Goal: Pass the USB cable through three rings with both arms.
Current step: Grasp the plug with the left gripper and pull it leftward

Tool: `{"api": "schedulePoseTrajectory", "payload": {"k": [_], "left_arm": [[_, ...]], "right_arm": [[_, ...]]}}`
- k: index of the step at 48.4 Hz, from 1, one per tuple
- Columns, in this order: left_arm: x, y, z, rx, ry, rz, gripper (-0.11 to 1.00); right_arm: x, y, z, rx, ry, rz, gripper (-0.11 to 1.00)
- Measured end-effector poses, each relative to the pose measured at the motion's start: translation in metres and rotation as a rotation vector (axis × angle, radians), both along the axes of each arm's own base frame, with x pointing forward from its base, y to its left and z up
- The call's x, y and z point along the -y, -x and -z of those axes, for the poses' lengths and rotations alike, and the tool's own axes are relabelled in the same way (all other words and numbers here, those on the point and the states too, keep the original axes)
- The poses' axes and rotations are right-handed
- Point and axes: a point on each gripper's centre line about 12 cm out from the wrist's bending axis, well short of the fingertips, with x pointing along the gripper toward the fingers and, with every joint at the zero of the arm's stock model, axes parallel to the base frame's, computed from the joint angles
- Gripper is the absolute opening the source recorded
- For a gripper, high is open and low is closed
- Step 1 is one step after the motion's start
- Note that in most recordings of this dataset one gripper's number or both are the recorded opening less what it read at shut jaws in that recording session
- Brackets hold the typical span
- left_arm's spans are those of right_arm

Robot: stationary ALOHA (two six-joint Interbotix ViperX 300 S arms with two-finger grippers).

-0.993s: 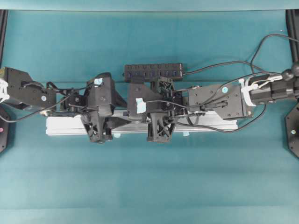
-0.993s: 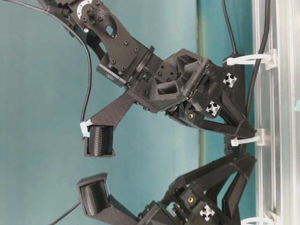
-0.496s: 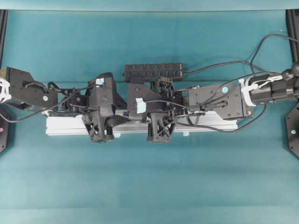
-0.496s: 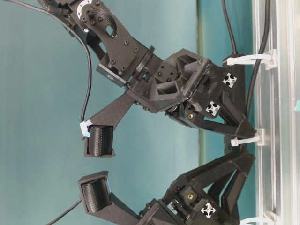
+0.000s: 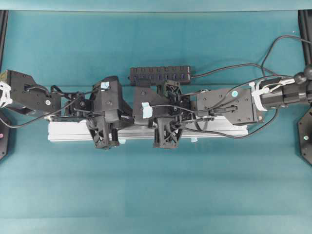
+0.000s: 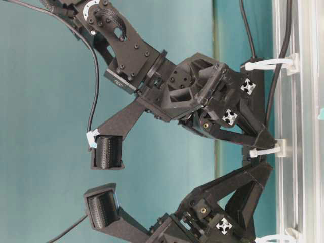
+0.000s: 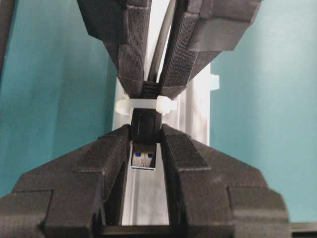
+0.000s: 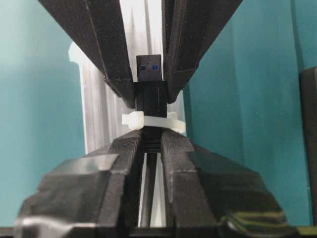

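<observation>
My two arms meet over the tabletop [image 5: 156, 185], above the long silver rail [image 5: 63, 131] that carries the rings. My right tool [image 8: 151, 134] is clamped on the USB cable [image 8: 150, 99] just behind its plug, on the near side of the middle ring [image 8: 130, 120]. The plug already pokes through that ring. My left tool [image 7: 145, 130] faces it from the far side, its pads pressed against the black plug body, silver tip pointing toward my left wrist.

This is the handover, I judge. To do it well, my left tool should be firm on the plug body, square and not on the metal tip, before my right lets go. Then I should draw straight along the rail so the cord does not snag the ring.

The wrist views show the plug and ring between the fingers. The overhead view hides them under the arms, yet shows the black hub [image 5: 160, 74] behind the rail. The table-level view shows a further ring [image 6: 268, 64] with the cord already passing through it.
</observation>
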Motion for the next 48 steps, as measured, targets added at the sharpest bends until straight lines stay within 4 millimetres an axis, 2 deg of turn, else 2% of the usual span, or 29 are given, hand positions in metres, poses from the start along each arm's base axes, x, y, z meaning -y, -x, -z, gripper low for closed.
{"api": "schedulePoseTrajectory", "payload": {"k": [9,14,18,25,27,37,48], "left_arm": [[0.001,0.002,0.002,-0.005,0.000,0.002,0.24],[0.000,0.003,0.001,-0.006,0.001,0.000,0.24],[0.001,0.004,0.002,-0.009,0.000,0.003,0.24],[0.001,0.004,0.003,-0.017,0.001,0.001,0.24],[0.001,0.005,0.002,-0.018,0.001,0.003,0.24],[0.001,0.011,0.001,-0.046,0.006,-0.001,0.24],[0.002,0.020,-0.009,-0.044,0.002,0.000,0.24]], "right_arm": [[-0.001,0.002,0.001,-0.020,0.001,0.000,-0.01],[-0.001,0.002,0.002,-0.029,0.000,0.003,0.09],[-0.001,0.003,0.001,-0.035,0.001,0.002,0.24],[-0.002,0.005,-0.003,-0.041,0.003,0.003,0.63],[-0.002,0.006,-0.004,-0.042,0.006,0.002,0.72],[-0.001,0.006,-0.011,-0.027,0.013,-0.002,0.70],[-0.001,0.006,-0.012,-0.024,0.014,-0.003,0.70]]}}
